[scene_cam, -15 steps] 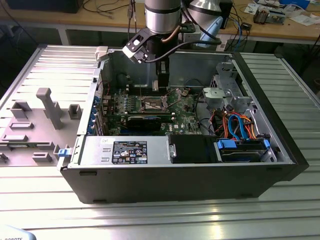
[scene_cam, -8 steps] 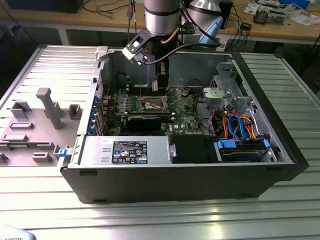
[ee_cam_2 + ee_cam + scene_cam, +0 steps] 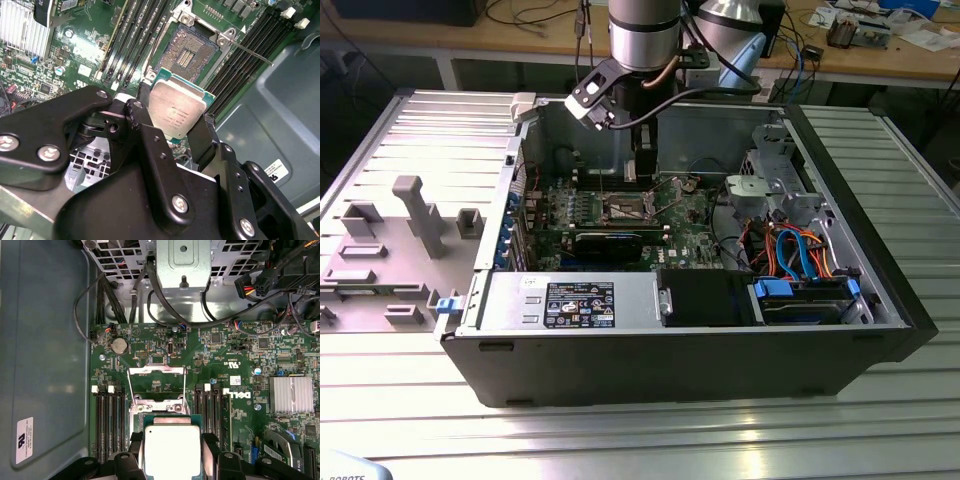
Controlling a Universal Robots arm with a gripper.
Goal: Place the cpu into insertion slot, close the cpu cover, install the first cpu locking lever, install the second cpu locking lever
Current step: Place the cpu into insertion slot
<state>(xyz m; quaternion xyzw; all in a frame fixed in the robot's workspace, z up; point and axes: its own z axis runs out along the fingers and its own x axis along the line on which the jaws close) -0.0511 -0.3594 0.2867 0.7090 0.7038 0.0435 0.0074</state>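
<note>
The open computer case (image 3: pixel 670 372) is laid flat on the ribbed metal surface (image 3: pixel 720 440), and the arm is seen reaching down into it close to the far wall. Room around the insertion slot (image 3: pixel 187 50) is pretty tight. Long memory slots (image 3: pixel 111 425) are packed along both sides of it, and a black card (image 3: pixel 610 243) is set just beyond on the near side in the exterior view.

The fingers (image 3: pixel 200 137) are closed to about the chip's width, and the cpu (image 3: pixel 177 107) is pinched between them by two opposite edges, with its metal top facing the cameras in both wrist views. The chip is held above the board, just at the edge of the socket and not seated. The contact field is left fully bare. Whether the chip's leading edge is touching the socket rim probably can't be called from these angles.

The cpu cover (image 3: pixel 156 371) is flipped up on the socket's far side in the first wrist view. A thin locking lever (image 3: pixel 252 52) is sticking out over the memory slots. A finned heatsink (image 3: pixel 292 395), a coin battery (image 3: pixel 118 346) and a bundle of black cables (image 3: pixel 165 310) are spread well apart from the socket, with none of them crossing over it.
</note>
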